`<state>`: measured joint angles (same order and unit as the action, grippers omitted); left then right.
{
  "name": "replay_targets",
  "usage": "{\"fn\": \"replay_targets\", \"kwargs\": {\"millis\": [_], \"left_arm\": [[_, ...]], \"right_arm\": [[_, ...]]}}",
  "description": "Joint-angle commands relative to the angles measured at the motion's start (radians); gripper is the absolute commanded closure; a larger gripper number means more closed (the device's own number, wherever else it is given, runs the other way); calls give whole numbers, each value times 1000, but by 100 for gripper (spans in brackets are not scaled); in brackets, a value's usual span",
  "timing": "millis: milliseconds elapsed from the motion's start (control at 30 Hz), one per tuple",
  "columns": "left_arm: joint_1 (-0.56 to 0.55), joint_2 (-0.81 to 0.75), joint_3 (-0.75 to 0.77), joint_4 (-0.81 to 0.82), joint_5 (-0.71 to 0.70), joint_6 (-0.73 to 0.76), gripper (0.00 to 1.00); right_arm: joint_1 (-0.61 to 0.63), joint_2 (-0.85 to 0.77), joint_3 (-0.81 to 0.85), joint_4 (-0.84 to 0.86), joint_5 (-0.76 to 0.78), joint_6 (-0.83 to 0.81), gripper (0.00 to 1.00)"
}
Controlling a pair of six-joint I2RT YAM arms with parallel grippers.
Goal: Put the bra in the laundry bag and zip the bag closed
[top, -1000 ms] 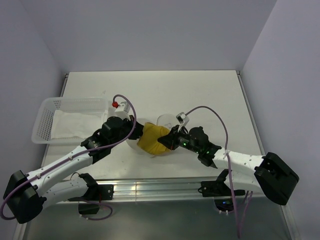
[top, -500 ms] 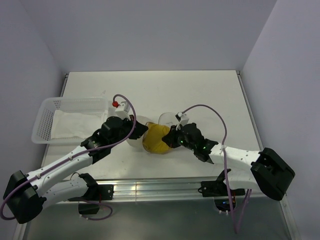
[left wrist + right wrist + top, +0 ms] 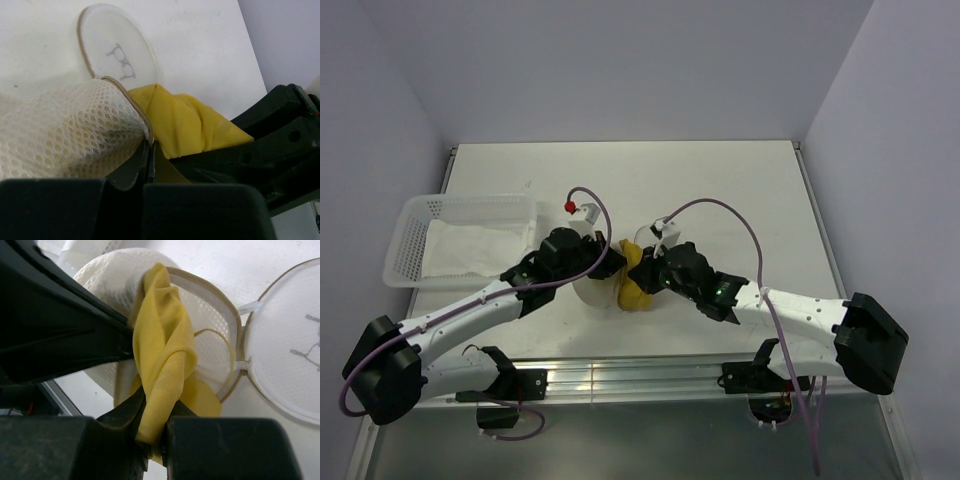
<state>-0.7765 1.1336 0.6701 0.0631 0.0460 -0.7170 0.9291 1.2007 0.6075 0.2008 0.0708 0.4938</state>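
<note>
**Bra (image 3: pixel 635 285) at laundry bag (image 3: pixel 587 292) mouth, both pincers gripping**

Table (image 3: pixel 720 190): bare surface far and right. Basket (image 3: pixel 410 215) at left edge. Bag sits near-centre with its lid (image 3: pixel 117 50) flopped open. Left pincer (image 3: pixel 150 148) is pinched tight on the zipper rim. Bra is mustard, bunched and twisted, draped over the rim, clamped in right pincer (image 3: pixel 155 426).

Robot lab cell: white table (image 3: pixel 720 190) w/ plain lilac walls (image 3: pixel 620 70) round it, alu mounting rail (image 3: pixel 630 378).

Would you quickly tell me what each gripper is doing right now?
The left gripper is closed on the laundry bag's rim.
The right gripper is closed on the bra.
</note>
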Motion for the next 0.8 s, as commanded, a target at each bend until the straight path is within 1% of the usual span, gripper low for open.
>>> {"fn": "replay_targets", "kwargs": {"millis": [0, 67, 133, 200, 267, 300, 433, 467, 533, 600, 667, 700, 733, 767], "left_arm": [[-7, 23, 25, 131, 94, -4, 100], [-12, 12, 11, 162, 95, -27, 100], [-15, -14, -9, 216, 103, -39, 100], [-21, -32, -18, 236, 113, -50, 100], [-23, -46, -33, 270, 124, -58, 100], [-24, -60, -56, 285, 132, -62, 100], [-23, -106, -102, 323, 126, -73, 100], [-24, -115, -109, 333, 123, -76, 100], [-23, -139, -121, 330, 120, -78, 100], [-21, -158, -132, 326, 123, -82, 100], [-21, -159, -136, 327, 121, -81, 100], [-21, -143, -132, 325, 124, -76, 100], [-23, -127, -124, 328, 133, -73, 100], [-21, -86, -103, 337, 170, -67, 100]], "right_arm": [[8, -52, -3, 89, 40, 20, 100], [8, -81, -8, 112, 15, 26, 100], [8, -70, -2, 117, 12, 48, 100], [4, -26, -23, 179, 15, 86, 100], [-27, 40, -46, 241, -12, 147, 100], [-39, 62, -51, 299, -31, 170, 100], [-52, 180, -48, 359, -17, 261, 100], [-52, 192, -58, 388, -5, 302, 100], [-52, 214, -71, 405, 0, 330, 100], [-50, 182, -98, 440, 30, 354, 100], [-49, 84, -147, 450, 64, 341, 100], [-50, 44, -159, 440, 84, 327, 100], [-50, -40, -182, 433, 84, 315, 100], [-50, -80, -189, 396, 74, 283, 100]]}}
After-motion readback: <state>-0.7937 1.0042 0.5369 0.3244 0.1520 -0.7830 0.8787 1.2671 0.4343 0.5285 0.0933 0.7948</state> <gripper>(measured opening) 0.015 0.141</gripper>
